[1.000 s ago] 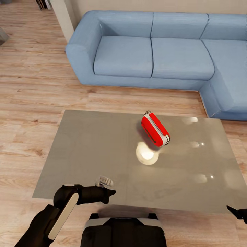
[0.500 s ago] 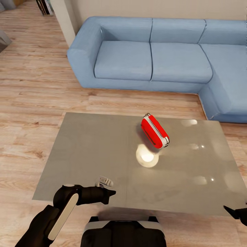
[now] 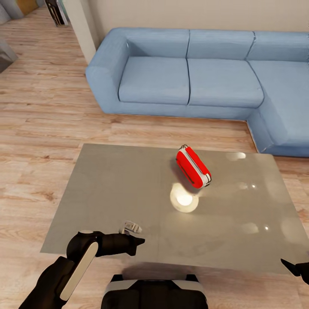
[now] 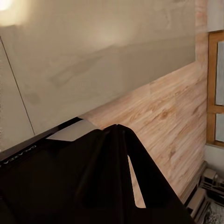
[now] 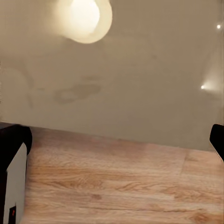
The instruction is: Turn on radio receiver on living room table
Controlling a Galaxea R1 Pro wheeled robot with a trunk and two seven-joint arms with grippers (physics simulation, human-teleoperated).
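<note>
Radio receiver point(image 3: 193, 167) sits on the worktop point(image 3: 107, 193), right of centre and toward the far edge, tilted diagonally, red body with white trim facing up-right; thin handle at its far end. Just in front of it, a bright round lamp reflection point(image 3: 184, 198) on the glossy grey top; same glare in the right wrist view point(image 5: 84, 18). Smaller light spots are scattered over the right part of the top.

Left tool point(image 3: 138, 243) hovers over the near edge of the worktop, well apart from the radio, black fingers point(image 4: 116, 154) meeting at a point in the left wrist view, so pressed together, pinching nothing. Left arm point(image 3: 73, 266) comes in from the lower left, black with a white panel.

Right tool point(image 3: 296, 270) is just visible at the lower right edge, off the near right corner of the worktop; fingers spread wide in the right wrist view.

Beyond the worktop: pale wood-plank floor point(image 3: 43, 120), then a blue L-shaped sofa point(image 3: 193, 77) against a beige wall. Robot trunk point(image 3: 154, 294) at bottom centre.
</note>
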